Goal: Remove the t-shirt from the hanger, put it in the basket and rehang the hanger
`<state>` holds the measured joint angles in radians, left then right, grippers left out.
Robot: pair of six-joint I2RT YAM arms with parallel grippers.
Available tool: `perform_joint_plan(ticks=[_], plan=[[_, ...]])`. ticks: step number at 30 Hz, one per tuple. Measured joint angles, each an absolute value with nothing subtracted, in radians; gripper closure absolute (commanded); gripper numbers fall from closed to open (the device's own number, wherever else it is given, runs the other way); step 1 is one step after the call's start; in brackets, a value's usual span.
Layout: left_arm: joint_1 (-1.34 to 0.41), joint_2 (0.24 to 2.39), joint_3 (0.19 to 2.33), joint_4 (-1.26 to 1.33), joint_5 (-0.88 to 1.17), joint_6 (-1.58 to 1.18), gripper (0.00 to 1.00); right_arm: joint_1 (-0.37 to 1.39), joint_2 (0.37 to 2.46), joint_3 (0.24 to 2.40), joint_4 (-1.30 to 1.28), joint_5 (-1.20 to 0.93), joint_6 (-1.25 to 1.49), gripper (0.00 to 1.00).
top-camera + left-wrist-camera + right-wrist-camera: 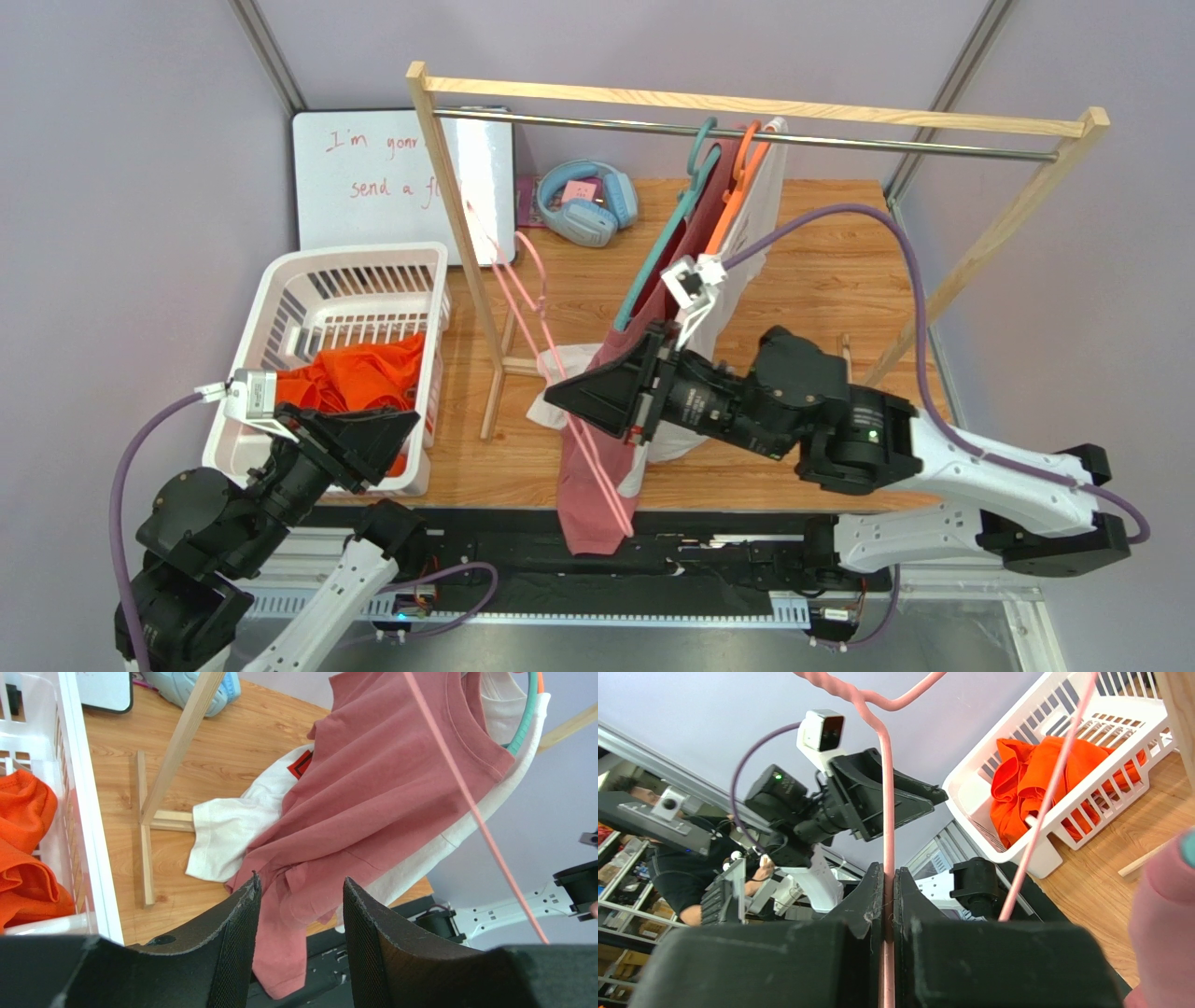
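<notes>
A rose t-shirt (pixel 589 483) hangs on a teal hanger (pixel 671 245) from the rack's rail (pixel 870 139) and drapes down past the table's front edge. It fills the left wrist view (pixel 379 791), with the teal hanger (pixel 526 721) at its collar. A white t-shirt (pixel 744 245) hangs behind it on an orange hanger (pixel 737 182). My right gripper (pixel 558 396) is shut on a thin pink hanger (pixel 887 798), which slants bare across the rose shirt (pixel 537 301). My left gripper (pixel 407 420) is open and empty (pixel 300 882), beside the basket and short of the rose shirt's hem.
A white basket (pixel 281 301) with an orange garment (pixel 351 378) stands at the left. The wooden rack's post (pixel 463 238) and foot stand between the basket and the shirts. A whiteboard (pixel 379 175) and blue headphones (pixel 586 200) lie at the back.
</notes>
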<state>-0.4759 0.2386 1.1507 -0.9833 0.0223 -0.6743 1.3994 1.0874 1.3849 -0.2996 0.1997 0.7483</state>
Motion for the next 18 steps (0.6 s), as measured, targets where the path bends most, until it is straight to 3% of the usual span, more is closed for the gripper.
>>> perform_joint_plan(ticks=[7,18], plan=[[-0.476,0.241,1.139,-0.983,0.026,-0.672,0.46,1.399,1.013,1.370,-0.311,0.219,0.705,1.00],[-0.476,0.241,1.092,-0.975,0.057,-0.671,0.37,1.325,1.306,1.512,-0.314,0.281,0.593,1.00]])
